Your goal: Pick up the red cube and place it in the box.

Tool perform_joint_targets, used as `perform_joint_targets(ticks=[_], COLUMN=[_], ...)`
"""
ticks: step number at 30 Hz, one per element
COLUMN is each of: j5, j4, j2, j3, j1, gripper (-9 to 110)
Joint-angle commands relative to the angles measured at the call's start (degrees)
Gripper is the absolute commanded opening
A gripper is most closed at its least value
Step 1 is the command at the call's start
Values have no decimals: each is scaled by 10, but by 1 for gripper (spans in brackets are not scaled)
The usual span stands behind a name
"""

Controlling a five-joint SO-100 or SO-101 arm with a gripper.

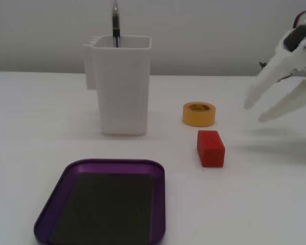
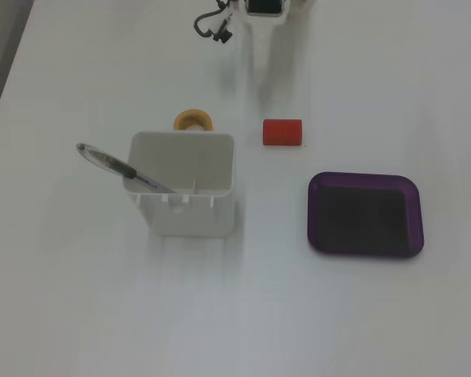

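Note:
The red cube (image 1: 210, 148) lies on the white table, right of centre in a fixed view; it also shows in the fixed view from above (image 2: 282, 132). The box (image 1: 112, 162), a shallow purple tray with a dark floor, sits empty at the front left, and at the right in the view from above (image 2: 366, 177). My white gripper (image 1: 255, 113) hangs at the right edge, open and empty, fingertips pointing down-left, above the table and well to the right of the cube. In the view from above the arm's dark part (image 2: 263, 6) and, faintly, the white gripper show at the top edge.
A tall white container (image 1: 122, 87) holding a pen (image 1: 115, 20) stands behind the tray. A yellow tape roll (image 1: 199, 113) lies just behind the cube. From above, the container (image 2: 192, 216), tape (image 2: 193, 119) and a black cable (image 2: 210, 25) show.

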Motion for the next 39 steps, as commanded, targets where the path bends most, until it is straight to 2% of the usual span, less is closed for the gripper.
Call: perform_joint_targets(ticks=[1,6,13,17,20,25,39], j5=[-8,-11,-20,-18,5,13,14], j4=[-28,-12,68,84,80,76,-44], j2=[-93,-314,-608,-731,-780,-831,-950], j3=[-76,-217,-433,-503,-531,-548,-541], j1=[2,0,-5,-58,-91,-121,-113], gripper=[14,14,14,14,16,24,25])
